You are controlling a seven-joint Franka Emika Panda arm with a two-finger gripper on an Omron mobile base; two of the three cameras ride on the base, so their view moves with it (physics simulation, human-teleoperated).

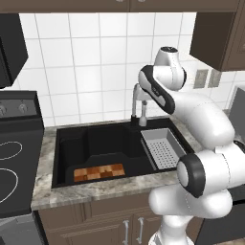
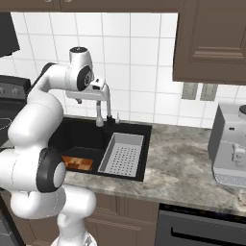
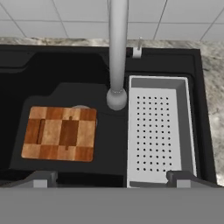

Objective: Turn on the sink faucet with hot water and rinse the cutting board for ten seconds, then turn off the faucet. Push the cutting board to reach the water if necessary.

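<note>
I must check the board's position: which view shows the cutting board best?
The hand view: the whole cutting board lies unobstructed on the sink floor, left of the faucet. The left base view shows it low and foreshortened; the right base view shows part, behind the arm.

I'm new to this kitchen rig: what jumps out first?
The black sink holds a checkered cutting board on its floor, left of a grey perforated tray. The faucet arches over between them, dry, with the white arm's end effector above it looking down.

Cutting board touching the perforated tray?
Apart. Hand view shows black sink floor between the cutting board and the tray.
</note>
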